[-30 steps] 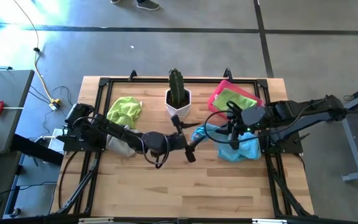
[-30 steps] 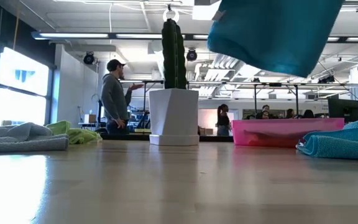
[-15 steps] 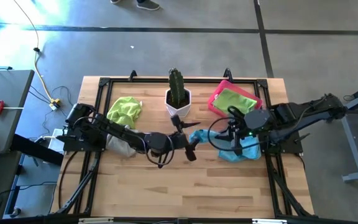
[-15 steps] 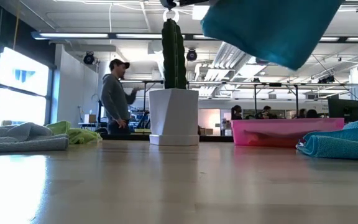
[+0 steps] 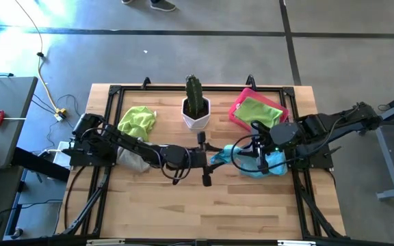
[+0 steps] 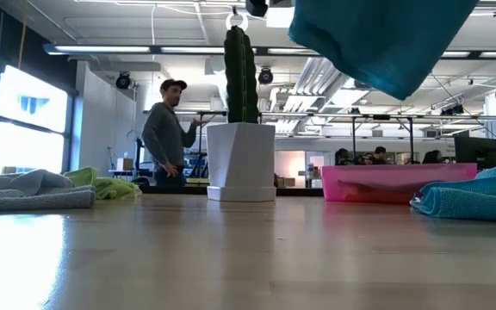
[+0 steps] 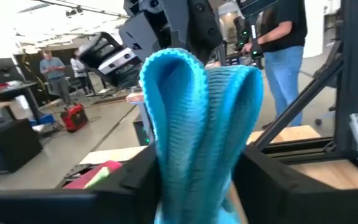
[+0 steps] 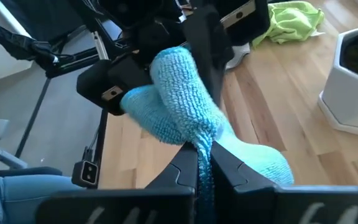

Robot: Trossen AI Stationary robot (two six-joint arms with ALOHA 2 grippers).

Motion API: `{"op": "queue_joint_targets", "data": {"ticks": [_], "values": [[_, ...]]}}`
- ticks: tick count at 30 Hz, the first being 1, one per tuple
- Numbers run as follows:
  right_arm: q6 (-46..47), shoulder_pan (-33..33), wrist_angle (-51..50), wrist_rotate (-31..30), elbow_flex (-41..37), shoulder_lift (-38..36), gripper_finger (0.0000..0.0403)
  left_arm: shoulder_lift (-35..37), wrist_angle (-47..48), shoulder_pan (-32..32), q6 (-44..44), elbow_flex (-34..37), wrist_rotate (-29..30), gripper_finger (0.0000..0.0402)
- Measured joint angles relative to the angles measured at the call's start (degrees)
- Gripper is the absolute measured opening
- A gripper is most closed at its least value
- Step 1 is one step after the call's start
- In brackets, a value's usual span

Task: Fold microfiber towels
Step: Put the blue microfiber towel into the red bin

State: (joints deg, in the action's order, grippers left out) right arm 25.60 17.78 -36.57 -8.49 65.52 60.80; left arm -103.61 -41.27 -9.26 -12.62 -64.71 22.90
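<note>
From above, my left gripper (image 5: 207, 164) has swung in since a second ago and now sits at the 9 o'clock edge of the light blue towel (image 5: 223, 155). The towel has been carried toward the table's middle, at about 5 o'clock from the cactus pot (image 5: 195, 115). My right gripper (image 5: 250, 152) holds it from the 3 o'clock side, so I judge I am taking a second hold to stretch the cloth flat for folding. A second light blue towel (image 5: 273, 165) lies heaped beyond, at 3 o'clock. The pink tray (image 5: 241, 100) with a lime green towel (image 5: 257, 109) in it sits at 1 o'clock. In the low view the held towel (image 6: 386, 39) hangs clear of the table as a thick sagging wedge, with the other blue one (image 6: 472, 200) on the wood at 5 o'clock from it. Through my left wrist, a plush looped fold of the towel (image 7: 197, 124) stands between my fingers (image 7: 138, 186). They have started to draw in from full spread but still stand apart either side of it; I cannot tell if they press yet. Through my right wrist, my right gripper (image 8: 205, 163) is pinched tight on the towel (image 8: 185, 106), which bunches in ribbed rolls above the pinch.
</note>
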Motion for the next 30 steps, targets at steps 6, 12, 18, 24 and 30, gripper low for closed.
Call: {"op": "queue_joint_targets", "data": {"ticks": [6, 12, 18, 24, 30], "values": [[-1.0, 0.0, 0.0, 0.0, 0.0, 0.0, 0.0, 0.0, 0.0, 0.5, 2.1, 0.0, -3.0, 0.0028], [-5.5, 0.0, -0.3, -0.3, 0.0, 0.0, 0.0021, 0.0, 1.4, 1.5, 7.8, 0.0, -3.4, 0.0012], [-12.1, 0.0, -4.6, -2.8, 0.1, 0.0, 0.0112, 0.8, 12.3, 1.8, 18.0, 0.0, -4.2, 0.0004], [-10.4, 0.1, -10.0, -6.5, -4.1, 0.0, 0.0154, 4.8, 29.5, 1.8, 30.3, 0.0, -7.7, 0.0002], [-9.1, 2.7, 5.2, -6.1, -15.8, 0.0, 0.0155, 9.9, 39.9, 2.1, 33.1, -0.1, -10.7, 0.0001]]}}
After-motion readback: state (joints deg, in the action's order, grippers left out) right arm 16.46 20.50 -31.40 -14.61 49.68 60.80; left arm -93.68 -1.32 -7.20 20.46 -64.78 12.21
